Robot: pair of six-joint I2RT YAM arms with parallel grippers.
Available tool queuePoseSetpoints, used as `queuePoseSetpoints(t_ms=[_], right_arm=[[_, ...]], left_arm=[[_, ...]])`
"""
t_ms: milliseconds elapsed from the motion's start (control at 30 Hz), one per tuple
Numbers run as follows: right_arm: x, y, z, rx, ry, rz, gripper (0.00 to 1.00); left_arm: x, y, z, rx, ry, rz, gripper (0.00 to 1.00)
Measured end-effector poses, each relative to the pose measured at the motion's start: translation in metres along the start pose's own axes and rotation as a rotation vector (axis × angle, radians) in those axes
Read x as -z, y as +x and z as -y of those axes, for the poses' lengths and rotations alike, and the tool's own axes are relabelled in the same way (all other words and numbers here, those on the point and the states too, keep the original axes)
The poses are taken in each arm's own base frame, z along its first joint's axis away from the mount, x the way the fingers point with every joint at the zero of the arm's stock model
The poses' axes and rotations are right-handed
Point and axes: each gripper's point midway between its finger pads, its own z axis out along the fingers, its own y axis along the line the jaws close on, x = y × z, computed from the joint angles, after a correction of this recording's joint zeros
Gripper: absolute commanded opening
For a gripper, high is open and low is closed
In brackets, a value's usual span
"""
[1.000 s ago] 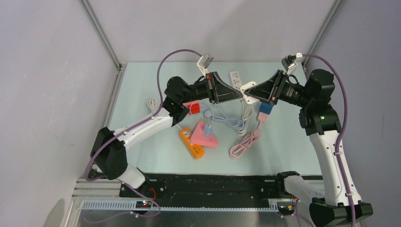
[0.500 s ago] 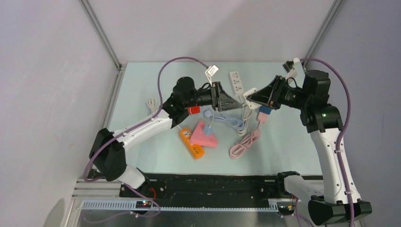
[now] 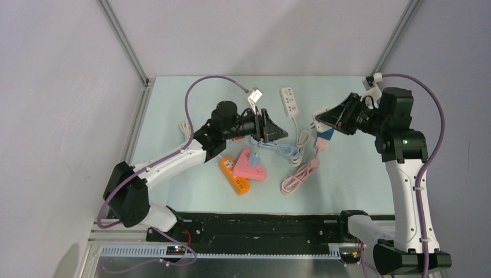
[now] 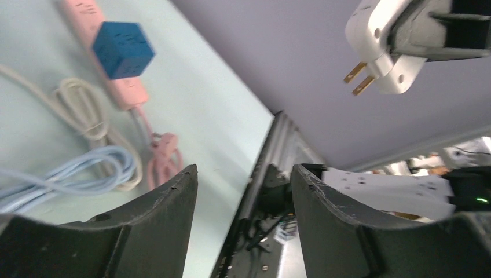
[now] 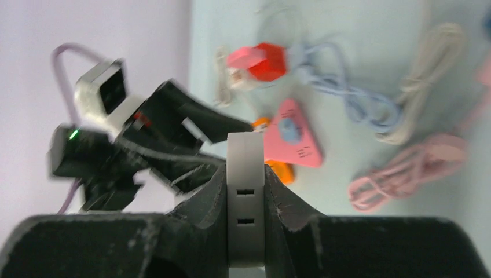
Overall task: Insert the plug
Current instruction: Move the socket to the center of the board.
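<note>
A white plug [image 3: 317,119] with two brass prongs [image 4: 358,78] hangs in the air over the back of the table, clamped in my right gripper [image 3: 322,120]. In the right wrist view the plug [image 5: 245,147] fills the gap between the shut fingers, two slots on its face. My left gripper [image 3: 277,133] is left of it and apart from it, jaws open on nothing [image 4: 243,179]. A white power strip [image 3: 289,101] lies flat at the back between the two arms. A pink strip carrying a blue cube [image 3: 325,135] lies under the right gripper.
On the table lie a pink triangular socket block [image 3: 250,165], an orange strip [image 3: 234,176], a red cube [image 5: 263,62], a coiled light blue cable [image 3: 282,150], a white cord [image 3: 301,139] and a coiled pink cord [image 3: 300,177]. Frame posts stand at the back corners.
My left gripper opened and moved down. The right gripper moved right and away, still holding the plug.
</note>
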Motion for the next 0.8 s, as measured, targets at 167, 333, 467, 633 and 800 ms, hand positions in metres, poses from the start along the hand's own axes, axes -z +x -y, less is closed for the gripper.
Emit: queuePoseSetpoints(t_ms=[167,333,467,633,800], right_arm=[[0.002,-0.01,0.058,-0.049,0.292,0.084,0.0],[0.025,-0.031,0.114,-0.12,0.53,0.207,0.0],[0.039,-0.035,0.14,-0.173,0.619,0.245,0.0],[0.044,-0.035,0.15,-0.194,0.647,0.25,0.0],[0.042,-0.03,0.155,-0.207,0.65,0.234,0.0]], left_arm=[[-0.037,0.042,-0.02,-0.102,-0.125,-0.124,0.64],[-0.088,0.096,-0.039,-0.214,-0.189,-0.289,0.65],[-0.104,0.141,-0.055,-0.276,-0.221,-0.396,0.7],[-0.101,0.19,-0.076,-0.343,-0.265,-0.518,0.73],[-0.091,0.215,-0.089,-0.413,-0.303,-0.585,0.62]])
